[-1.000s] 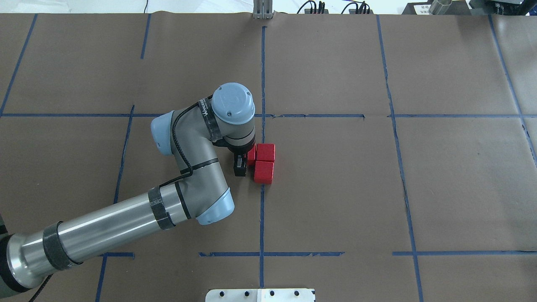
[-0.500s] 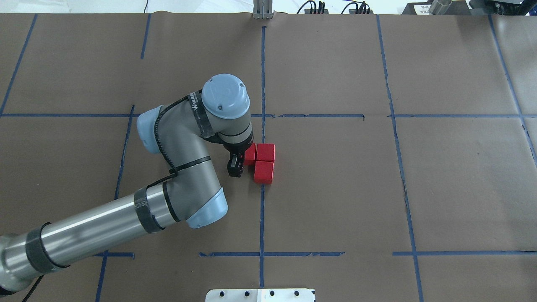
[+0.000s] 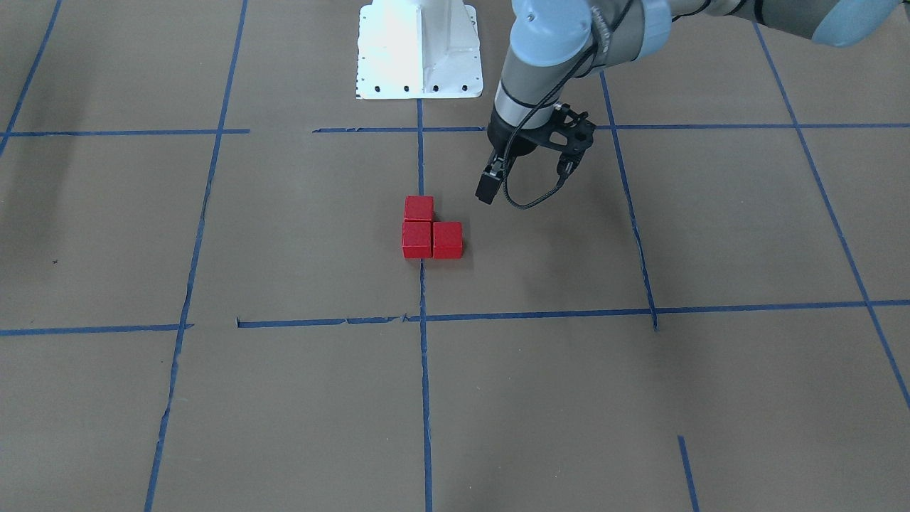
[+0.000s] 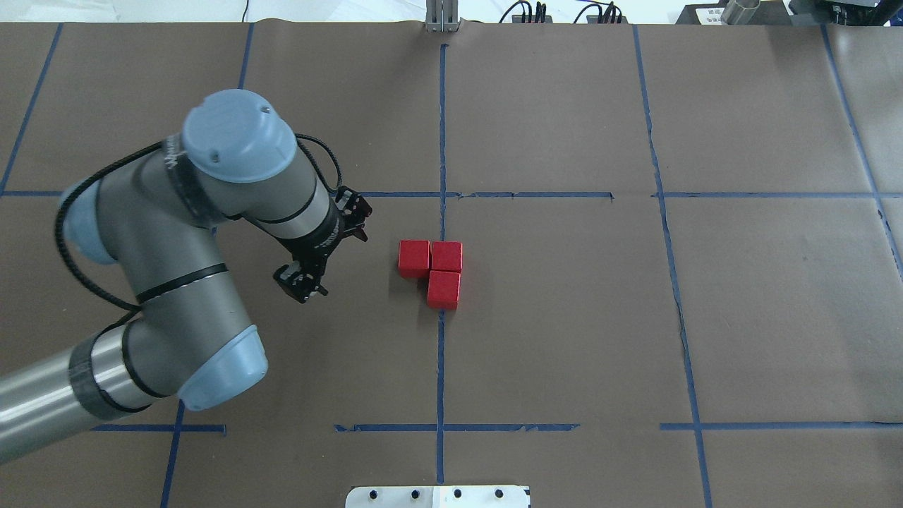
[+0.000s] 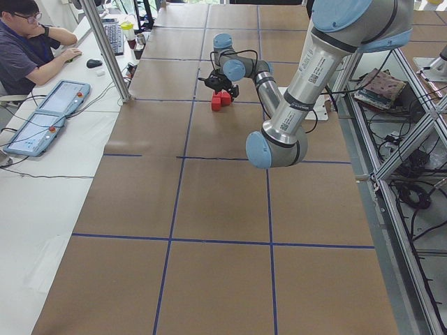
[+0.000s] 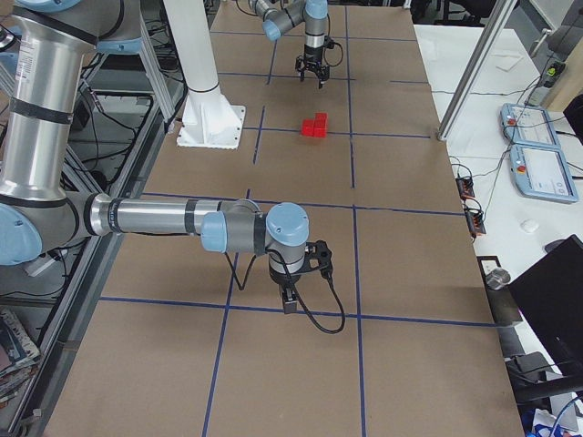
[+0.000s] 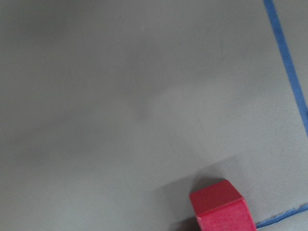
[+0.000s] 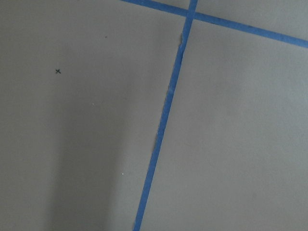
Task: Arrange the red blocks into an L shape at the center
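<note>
- Clearly, the three red blocks point(image 4: 446, 256) lie together at the center point(image 4: 550, 317), on the brown paper between the far and the near horizontal tape lines.
- Each one is a small bright-red cube with plain faces, much smaller than the taped cell around it.
- Two cubes stand side by side in a row, touching. The third touches the near side of the right cube, so the group makes an L.
- The vertical blue tape line point(image 4: 440, 353) passes under the right cube and the near cube, close to their middles. The left cube sits just left of this line.
- The left gripper point(image 3: 525, 182) hangs to the left of the cubes, apart from them and touching none. Its two fingers are spread wide and nothing is between them.
- From the left wrist camera only one red cube shows, at the lower edge, beside a piece of blue tape.
- The right gripper point(image 6: 290, 299) points down at the paper far to the right, well apart from the cubes. I cannot tell how its fingers stand.
- The right wrist camera shows only brown paper and crossing blue tape.
</note>
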Controlling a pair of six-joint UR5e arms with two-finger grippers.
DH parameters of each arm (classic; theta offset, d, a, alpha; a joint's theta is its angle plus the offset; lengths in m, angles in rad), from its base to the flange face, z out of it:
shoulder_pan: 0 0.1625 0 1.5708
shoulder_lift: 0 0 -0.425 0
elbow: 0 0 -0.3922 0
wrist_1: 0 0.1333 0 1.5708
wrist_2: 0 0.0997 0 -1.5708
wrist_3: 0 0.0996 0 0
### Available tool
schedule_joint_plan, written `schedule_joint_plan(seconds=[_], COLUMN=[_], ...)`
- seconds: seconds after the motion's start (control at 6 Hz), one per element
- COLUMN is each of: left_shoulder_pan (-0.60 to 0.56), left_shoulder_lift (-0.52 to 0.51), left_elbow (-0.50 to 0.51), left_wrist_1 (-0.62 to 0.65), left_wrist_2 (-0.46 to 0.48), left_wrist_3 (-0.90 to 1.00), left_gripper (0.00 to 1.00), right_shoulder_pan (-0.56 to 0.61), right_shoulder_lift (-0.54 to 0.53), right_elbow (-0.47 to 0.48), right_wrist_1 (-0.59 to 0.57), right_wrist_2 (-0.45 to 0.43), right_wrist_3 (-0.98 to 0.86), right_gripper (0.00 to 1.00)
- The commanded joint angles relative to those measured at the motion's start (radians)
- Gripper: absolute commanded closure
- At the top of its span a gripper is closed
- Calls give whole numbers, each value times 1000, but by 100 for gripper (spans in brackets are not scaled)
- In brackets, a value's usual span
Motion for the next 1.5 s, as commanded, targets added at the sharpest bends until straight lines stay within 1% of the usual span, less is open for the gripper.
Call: schedule_joint_plan(seconds=[0.0, 0.17, 0.33, 0.5, 0.67, 0.83, 1.0, 1.17, 1.33], left_shoulder_pan=[-99, -196, -294, -412, -522, -660, -819, -924, -954], left_shoulder_lift=[215, 309, 378, 449, 524, 591, 654, 679, 707], left_elbow=[-133, -130, -118, -77, -31, 17, 93, 162, 167], left_wrist_1=[2, 1, 2, 2, -5, -5, -7, -8, -7], left_wrist_2=[-16, -55, -93, -130, -150, -180, -299, -323, -323], left_wrist_3=[555, 890, 1207, 1506, 1729, 1952, 2147, 2291, 2296], left_gripper=[0, 0, 0, 0, 0, 0, 0, 0, 0], right_shoulder_pan=[0, 0, 0, 0, 0, 0, 0, 0, 0], right_shoulder_lift=[1, 1, 1, 3, 3, 3, 3, 3, 3], right_elbow=[-1, 2, 2, 0, 2, 2, 2, 3, 3], right_wrist_1=[-1, -1, -1, -1, -1, -1, -1, -1, -1], right_wrist_2=[0, 0, 0, 0, 3, 3, 3, 5, 3], right_wrist_3=[6, 27, 29, 38, 56, 57, 57, 57, 57], right_gripper=[1, 2, 2, 2, 1, 1, 1, 1, 1])
